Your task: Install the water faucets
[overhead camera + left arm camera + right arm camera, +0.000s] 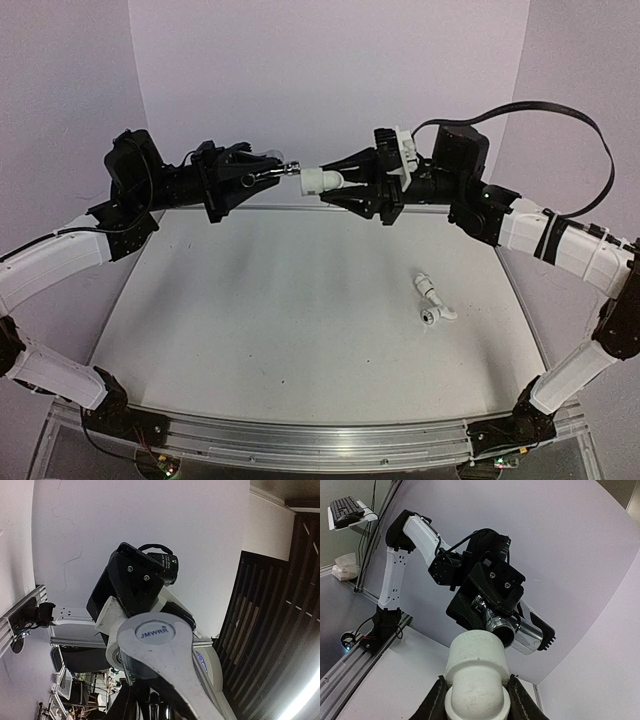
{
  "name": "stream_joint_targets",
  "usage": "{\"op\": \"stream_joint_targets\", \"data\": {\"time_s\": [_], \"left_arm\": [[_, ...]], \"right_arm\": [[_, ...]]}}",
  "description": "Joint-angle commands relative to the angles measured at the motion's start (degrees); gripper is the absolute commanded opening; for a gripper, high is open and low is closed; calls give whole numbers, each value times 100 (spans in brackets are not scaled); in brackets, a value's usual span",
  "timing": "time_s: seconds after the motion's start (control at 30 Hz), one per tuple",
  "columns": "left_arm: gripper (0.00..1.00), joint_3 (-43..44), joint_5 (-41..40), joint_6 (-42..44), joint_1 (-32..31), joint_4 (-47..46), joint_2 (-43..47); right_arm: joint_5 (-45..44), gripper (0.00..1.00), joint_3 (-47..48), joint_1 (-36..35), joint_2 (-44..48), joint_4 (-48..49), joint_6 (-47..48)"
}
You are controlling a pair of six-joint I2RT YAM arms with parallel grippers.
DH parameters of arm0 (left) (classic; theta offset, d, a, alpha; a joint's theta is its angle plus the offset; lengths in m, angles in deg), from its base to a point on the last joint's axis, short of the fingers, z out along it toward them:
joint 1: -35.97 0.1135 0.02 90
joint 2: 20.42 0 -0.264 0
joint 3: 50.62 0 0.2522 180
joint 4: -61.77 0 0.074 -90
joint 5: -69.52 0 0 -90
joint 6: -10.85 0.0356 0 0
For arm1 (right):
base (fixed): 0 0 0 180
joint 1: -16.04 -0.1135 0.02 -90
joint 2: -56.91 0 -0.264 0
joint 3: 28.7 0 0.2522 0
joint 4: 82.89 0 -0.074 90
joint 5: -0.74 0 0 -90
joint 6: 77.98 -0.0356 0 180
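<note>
My left gripper is shut on a chrome metal faucet, held high at the back of the table. In the left wrist view its grey handle marked JMWRR fills the centre. My right gripper is shut on a white plastic elbow fitting, whose collar meets the faucet's threaded end. In the right wrist view the white fitting sits between my fingers, with the faucet's chrome inlet just above its rim. One more white fitting lies on the table at the right.
The white table has an aluminium rail along its near edge and white walls behind. A black cable loops above the right arm. The left arm shows in the right wrist view.
</note>
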Motion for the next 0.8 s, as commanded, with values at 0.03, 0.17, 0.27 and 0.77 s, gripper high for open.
{"op": "stream_joint_targets", "data": {"time_s": [0.03, 0.17, 0.27, 0.77], "left_arm": [[0, 374, 139, 115, -173, -317, -77], [0, 290, 127, 121, -173, -319, -95], [0, 292, 143, 137, -173, -320, -124], [0, 239, 313, 340, -189, -299, -187]], "right_arm": [[-247, 0, 142, -42, 128, 679, -358], [-316, 0, 72, -46, 133, 1016, -792], [-343, 0, 48, -57, 105, 1171, -1079], [0, 0, 457, -259, -85, 327, -728]]}}
